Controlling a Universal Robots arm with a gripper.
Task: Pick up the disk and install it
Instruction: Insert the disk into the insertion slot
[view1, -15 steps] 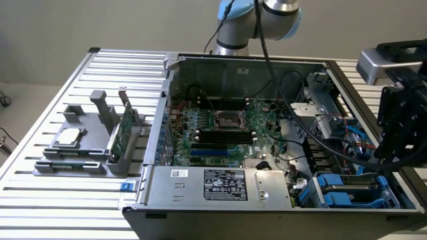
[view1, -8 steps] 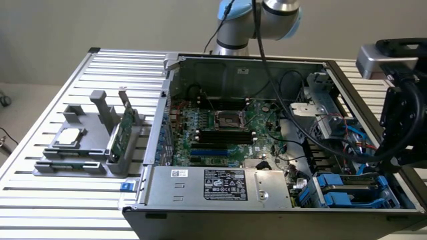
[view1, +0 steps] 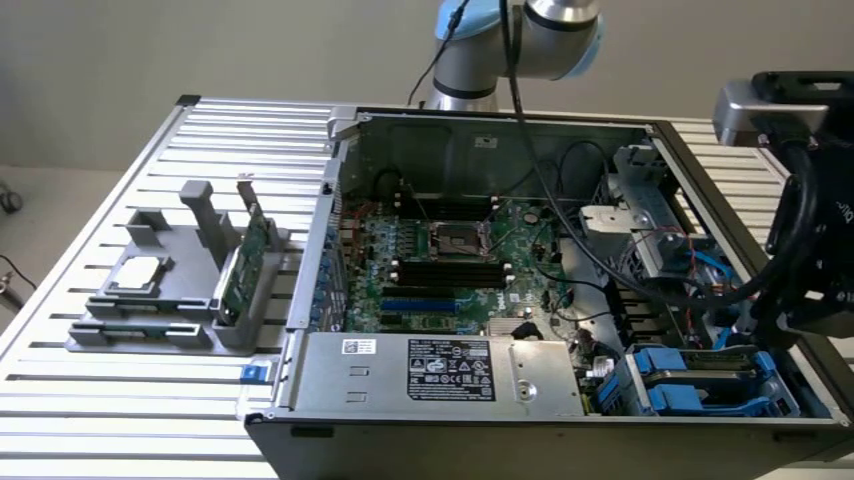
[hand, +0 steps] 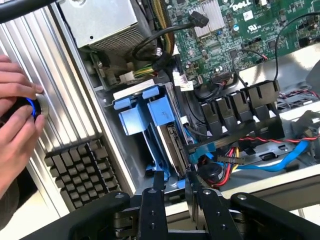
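Install step in hand, by my reading; the pick-up looks done. The disk (view1: 674, 380) sits in the drive bay at the lower right of the exterior view, inside the open computer case (view1: 334, 170) that lies on the slatted table (view1: 120, 420). In the wrist view the disk (hand: 150, 117) stands on edge in its blue carrier, just beside the power supply (hand: 100, 20), with the motherboard (hand: 240, 30) beyond it. The robot's hand (hand: 174, 184) hovers near the case edge, clear of the carrier. I cannot tell whether the carrier is fully home in the bay. Red, yellow and blue cables (hand: 250, 155) lie close alongside the bay, apart from the disk but near. Off the case, a person's hand (hand: 15, 130) rests on a round black knob (hand: 27, 107) with a blue ring. Judgement: any further move here calls for travel kept straight along the bay's own line, the carrier held square to its guides, and no sideways drift toward the cables, which could snag.
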